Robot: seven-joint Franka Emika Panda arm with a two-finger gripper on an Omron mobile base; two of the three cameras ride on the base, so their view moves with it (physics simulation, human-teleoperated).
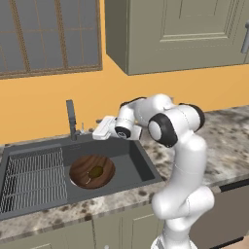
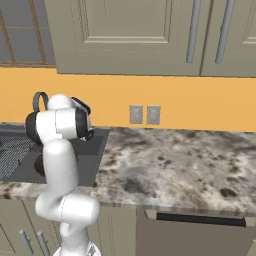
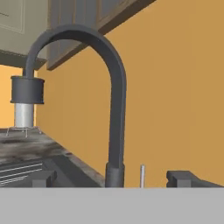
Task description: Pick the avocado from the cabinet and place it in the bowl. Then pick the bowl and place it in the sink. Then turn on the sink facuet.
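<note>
The sink (image 1: pixel 141 168) is a dark grey basin with a wire grid (image 1: pixel 34 180) on its left side. In the basin lies the brown wooden bowl (image 1: pixel 92 171), and the dark avocado (image 1: pixel 96 171) rests inside it. The sink faucet (image 1: pixel 71 118) stands behind the basin. My gripper (image 1: pixel 98 132) hovers just right of the faucet, level with its lower post, and points at it. In the hand view the arched faucet (image 3: pixel 116 109) rises between my fingertips (image 3: pixel 183 178), with a thin lever (image 3: pixel 142 174) beside its base. The gripper (image 3: pixel 113 179) is open and holds nothing.
Greyish-beige wall cabinet (image 1: pixel 165 34) hangs closed above the counter. A window (image 1: pixel 48 36) sits over the sink. Speckled stone counter (image 2: pixel 175 160) stretches right of the sink. My arm (image 2: pixel 57 150) hides most of the basin in the right base view.
</note>
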